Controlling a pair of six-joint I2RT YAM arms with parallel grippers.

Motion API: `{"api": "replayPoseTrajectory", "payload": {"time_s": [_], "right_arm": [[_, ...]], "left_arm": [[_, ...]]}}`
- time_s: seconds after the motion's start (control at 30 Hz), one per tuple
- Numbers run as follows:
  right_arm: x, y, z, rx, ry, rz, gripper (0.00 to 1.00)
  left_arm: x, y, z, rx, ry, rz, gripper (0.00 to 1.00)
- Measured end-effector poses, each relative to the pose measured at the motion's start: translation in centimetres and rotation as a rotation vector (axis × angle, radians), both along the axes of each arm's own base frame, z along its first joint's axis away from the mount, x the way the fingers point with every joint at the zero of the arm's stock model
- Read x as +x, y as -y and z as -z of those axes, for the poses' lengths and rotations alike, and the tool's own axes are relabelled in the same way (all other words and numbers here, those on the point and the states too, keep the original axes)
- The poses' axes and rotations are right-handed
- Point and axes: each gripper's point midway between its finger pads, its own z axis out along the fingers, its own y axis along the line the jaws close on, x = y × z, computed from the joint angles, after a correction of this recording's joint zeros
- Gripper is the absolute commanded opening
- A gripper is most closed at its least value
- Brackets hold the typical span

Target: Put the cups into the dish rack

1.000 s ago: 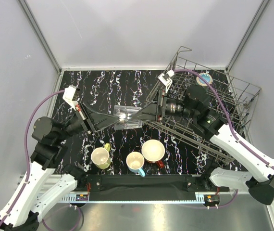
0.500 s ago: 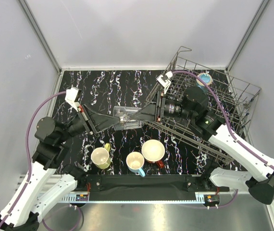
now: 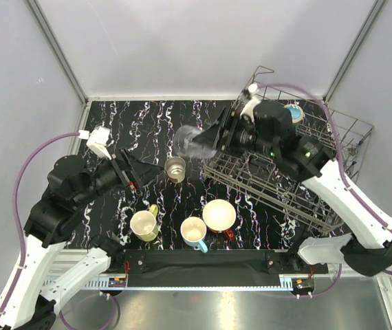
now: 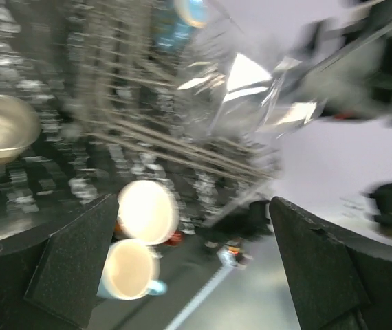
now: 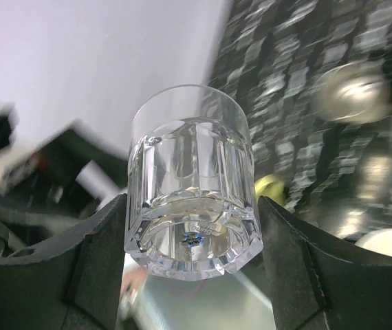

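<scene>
My right gripper (image 3: 206,143) is shut on the clear tumbler (image 3: 193,141), holding it in the air by its base just left of the dish rack (image 3: 333,148). In the right wrist view the tumbler (image 5: 192,185) sits squeezed between both fingers (image 5: 96,254). My left gripper (image 3: 151,172) is open and empty, left of a small steel cup (image 3: 175,167) standing on the table. A yellow-green mug (image 3: 144,225), a light-blue mug (image 3: 194,232) and a wide red mug (image 3: 219,216) stand near the front. A teal cup (image 3: 293,112) lies in the rack.
The left wrist view is blurred: steel cup (image 4: 0,127) at left, red mug (image 4: 148,210) and light-blue mug (image 4: 128,268) between the spread fingers (image 4: 72,268), rack wires (image 4: 148,137) beyond. Grey walls enclose the black marbled table (image 3: 134,120).
My left gripper opened, let go of the tumbler and drew back to the left. My right gripper closed on the tumbler and carried it back, uncovering the steel cup.
</scene>
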Motion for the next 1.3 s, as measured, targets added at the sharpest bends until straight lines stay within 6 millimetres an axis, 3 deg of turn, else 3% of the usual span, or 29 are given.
{"api": "replayPoseTrajectory", "payload": {"time_s": [0.1, 0.2, 0.33, 0.47, 0.63, 0.83, 1.03, 1.3], "right_arm": [[3.1, 2.6, -1.4, -0.123, 0.018, 0.197, 0.0], [6.7, 7.9, -1.6, -0.244, 0.011, 0.412, 0.0], [10.6, 15.5, 0.6, -0.42, -0.052, 0.642, 0.0], [13.8, 19.0, 3.5, -0.564, -0.138, 0.709, 0.0], [18.5, 20.3, 7.6, -0.674, -0.233, 0.691, 0.0], [23.1, 20.0, 13.0, -0.745, -0.334, 0.618, 0.0], [24.4, 18.9, 15.8, -0.757, -0.384, 0.552, 0.0], [25.1, 17.9, 17.8, -0.728, -0.404, 0.512, 0.0]], "left_arm": [[0.8, -1.8, 2.0, 0.116, -0.006, -0.086, 0.99], [1.0, -2.6, 3.5, 0.189, -0.016, -0.111, 0.99], [1.0, -3.1, 4.0, 0.227, -0.008, -0.115, 0.99], [1.1, -3.3, 4.4, 0.261, 0.002, -0.112, 0.99], [1.8, -3.2, 6.0, 0.325, -0.042, -0.099, 0.99], [1.9, -3.2, 6.9, 0.362, -0.059, -0.085, 0.99], [1.7, -3.3, 6.9, 0.368, -0.051, -0.079, 0.99], [1.5, -3.4, 7.0, 0.371, -0.05, -0.078, 0.99]]}}
